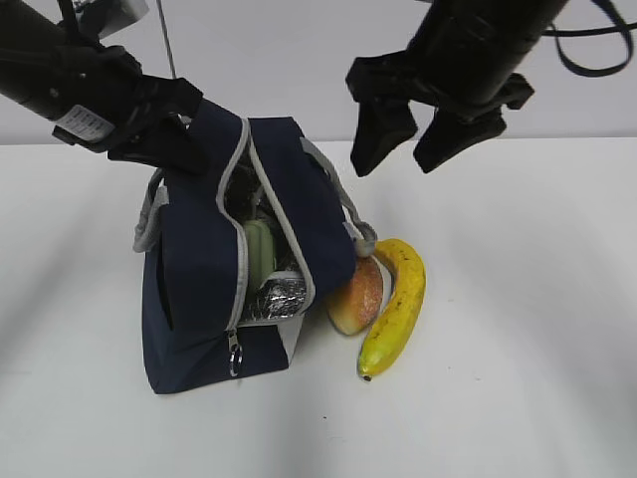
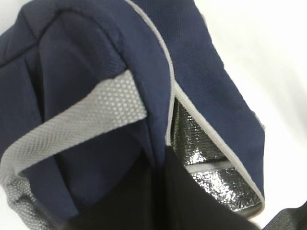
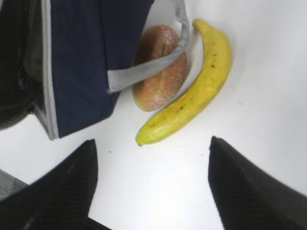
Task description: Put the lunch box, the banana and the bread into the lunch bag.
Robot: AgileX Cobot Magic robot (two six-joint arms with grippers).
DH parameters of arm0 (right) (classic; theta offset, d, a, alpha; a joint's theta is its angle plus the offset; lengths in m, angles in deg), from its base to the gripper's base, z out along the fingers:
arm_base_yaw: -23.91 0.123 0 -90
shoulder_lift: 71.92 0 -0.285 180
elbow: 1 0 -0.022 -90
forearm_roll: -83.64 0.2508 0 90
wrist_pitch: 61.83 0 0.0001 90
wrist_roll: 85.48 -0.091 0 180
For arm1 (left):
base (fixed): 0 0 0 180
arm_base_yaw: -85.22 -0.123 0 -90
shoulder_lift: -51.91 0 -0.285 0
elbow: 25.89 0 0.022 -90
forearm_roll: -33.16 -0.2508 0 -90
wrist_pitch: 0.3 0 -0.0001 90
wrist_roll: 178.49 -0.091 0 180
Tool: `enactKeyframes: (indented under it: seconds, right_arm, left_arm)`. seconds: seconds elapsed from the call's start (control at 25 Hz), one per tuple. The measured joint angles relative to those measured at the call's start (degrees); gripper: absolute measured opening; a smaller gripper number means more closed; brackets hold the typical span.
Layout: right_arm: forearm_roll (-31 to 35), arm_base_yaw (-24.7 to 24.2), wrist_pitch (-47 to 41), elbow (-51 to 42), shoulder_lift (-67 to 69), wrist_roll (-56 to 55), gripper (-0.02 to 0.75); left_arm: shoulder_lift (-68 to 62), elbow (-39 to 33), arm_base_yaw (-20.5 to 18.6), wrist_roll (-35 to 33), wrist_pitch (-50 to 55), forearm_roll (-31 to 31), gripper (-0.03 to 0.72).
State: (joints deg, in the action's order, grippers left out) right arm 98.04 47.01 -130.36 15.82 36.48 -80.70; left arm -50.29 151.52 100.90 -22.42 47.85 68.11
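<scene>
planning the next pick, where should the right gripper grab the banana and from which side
Probably the banana at mid-length, from straight above with the jaws across its width. It lies flat on the table, its outer curve faces open table, while its inner curve is close beside the bread. The right gripper hangs open above it.

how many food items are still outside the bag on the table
2: the bread lies against the bag's right side under a handle, and the banana lies just right of the bread. Others may be hidden inside the bag.
</scene>
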Motion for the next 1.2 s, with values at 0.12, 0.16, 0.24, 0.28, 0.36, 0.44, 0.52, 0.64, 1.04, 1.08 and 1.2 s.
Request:
enactKeyframes:
  seconds: [0.12, 0.16, 0.24, 0.28, 0.36, 0.44, 0.52, 0.64, 1.04, 1.08, 1.2]
  right_arm:
    - [-2.78, 0.00, 5.99, -8.83, -7.34, -1.50, 0.529]
    - [-3.49, 0.00, 7.86, -11.62, -9.50, -1.61, 0.529]
    - [-4.89, 0.00, 12.08, -18.24, -14.15, -2.21, 0.530]
    - [-5.38, 0.00, 13.63, -21.34, -16.04, -2.34, 0.530]
    - [-5.86, 0.00, 16.38, -26.40, -18.64, -2.96, 0.530]
    - [-5.96, 0.00, 17.52, -30.47, -19.73, -4.78, 0.530]
    - [-6.09, 0.00, 19.36, -34.15, -19.61, -7.22, 0.530]
    - [-6.09, 0.00, 24.82, -37.66, -17.75, -11.89, 0.529]
    - [-3.84, -0.13, 36.66, -33.23, -0.81, -14.75, 0.530]
    - [-3.84, -0.42, 36.22, -31.85, 0.96, -14.92, 0.530]
    - [-3.56, -2.20, 34.15, -28.20, 4.66, -16.35, 0.529]
  left_arm:
    - [0.00, 0.00, 0.00, 0.00, 0.23, -0.10, -0.003]
    - [0.00, 0.00, 0.00, 0.00, 0.28, -0.11, -0.003]
    - [0.00, 0.00, 0.00, 0.00, 0.41, -0.16, -0.003]
    - [0.00, 0.00, 0.00, 0.00, 0.47, -0.16, -0.003]
    - [0.00, 0.00, 0.00, 0.00, 0.47, -0.16, -0.003]
    - [0.00, 0.00, 0.00, 0.00, 0.59, -0.16, -0.003]
    - [0.00, 0.00, 0.00, 0.00, 0.72, -0.16, -0.003]
    - [0.00, 0.00, 0.00, 0.00, 0.97, -0.22, -0.003]
    - [0.00, 0.00, 0.00, 0.00, 1.93, -0.22, -0.003]
    - [0.00, 0.00, 0.00, 0.00, 1.98, -0.22, -0.003]
    - [0.00, 0.00, 0.00, 0.00, 2.29, -0.22, -0.003]
